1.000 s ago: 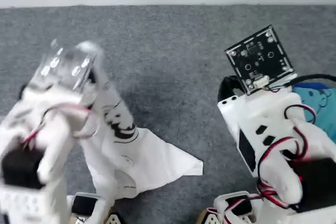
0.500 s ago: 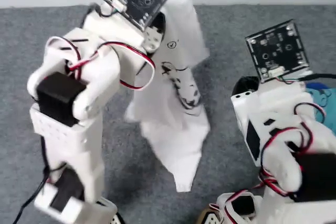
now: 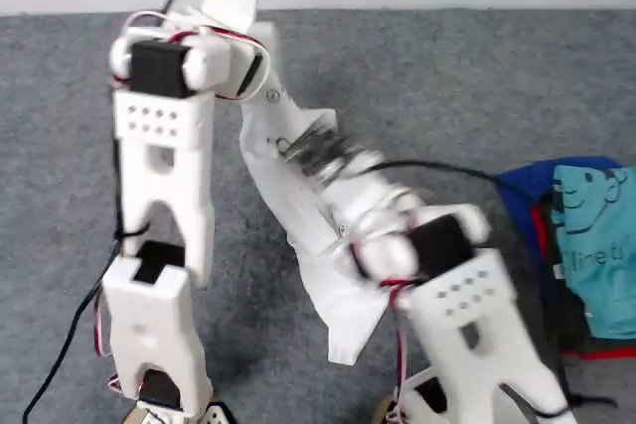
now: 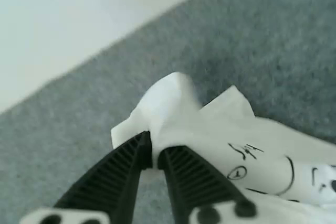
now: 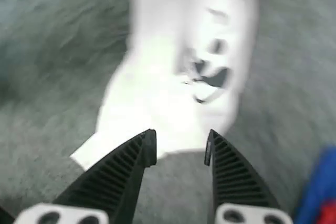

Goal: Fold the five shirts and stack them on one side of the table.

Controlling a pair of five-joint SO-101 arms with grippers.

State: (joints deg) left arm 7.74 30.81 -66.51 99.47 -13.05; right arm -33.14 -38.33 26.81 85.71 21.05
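A white shirt (image 3: 328,285) with black line drawings stretches from the far side of the grey table down toward the near middle. My left gripper (image 4: 153,153) is shut on a bunched edge of the white shirt (image 4: 220,124), held up near the table's far edge. My right gripper (image 5: 179,145) is open just above the white shirt (image 5: 173,93), with nothing between its fingers. In the high view the right arm (image 3: 437,255) lies across the shirt's middle.
A stack of folded shirts (image 3: 586,245), teal on top of blue and red, lies at the right edge. A corner of the stack (image 5: 323,182) is in the right wrist view. Bare grey table (image 3: 477,76) lies at the far right and left.
The left arm swung from the near left to the far edge, lowering and dragging the white shirt with it. The right arm moved from the right side in over the shirt's middle.
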